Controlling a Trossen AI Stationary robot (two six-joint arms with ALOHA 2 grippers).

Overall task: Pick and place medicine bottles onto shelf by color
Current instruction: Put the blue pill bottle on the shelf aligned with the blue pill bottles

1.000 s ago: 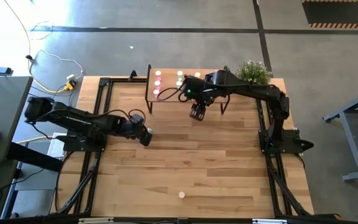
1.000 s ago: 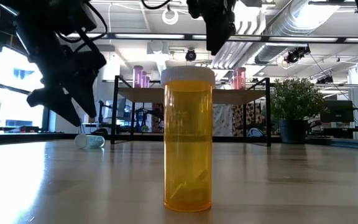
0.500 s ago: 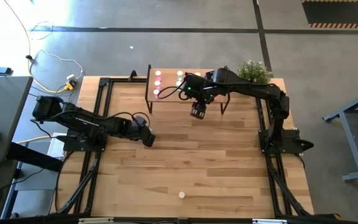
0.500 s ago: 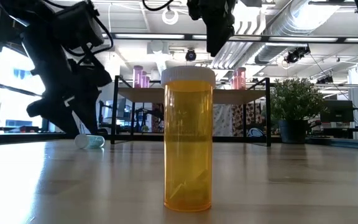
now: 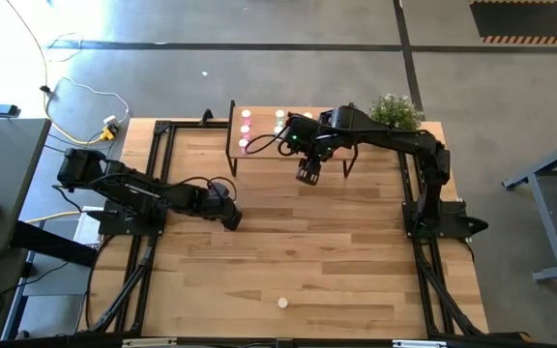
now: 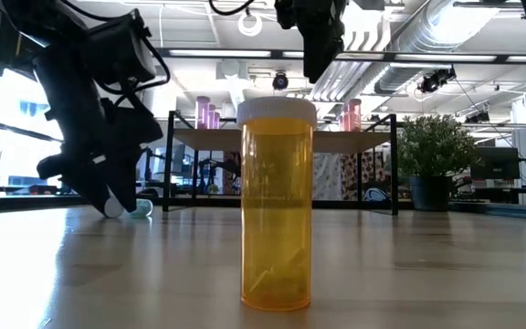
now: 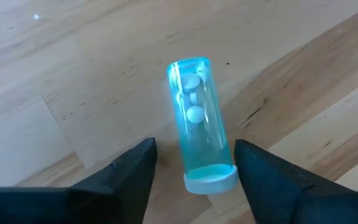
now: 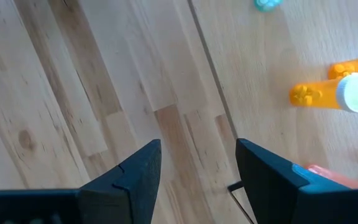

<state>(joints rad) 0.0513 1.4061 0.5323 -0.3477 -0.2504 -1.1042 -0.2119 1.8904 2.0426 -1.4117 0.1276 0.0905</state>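
Pale blue-green bottle (image 7: pixel 199 121) is seen lying on its side on the wooden counter (image 5: pixel 307 251), between the left gripper's (image 7: pixel 194 163) parted fingers, not yet clamped. Right gripper (image 5: pixel 307 175) is held near the shelf (image 5: pixel 269 126), fingers apart, empty.

Left gripper (image 5: pixel 231 220) low at table, jaws apart; right gripper (image 5: pixel 306 177) raised, jaws apart.

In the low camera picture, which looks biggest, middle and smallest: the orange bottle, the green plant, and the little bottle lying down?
1. Orange pill bottle with white cap, biggest, but it stands right by the camera, so its true size is unsure.
2. Bushy green potted plant.
3. Pale blue-green bottle lying on its side, partly hidden by the left pincer.
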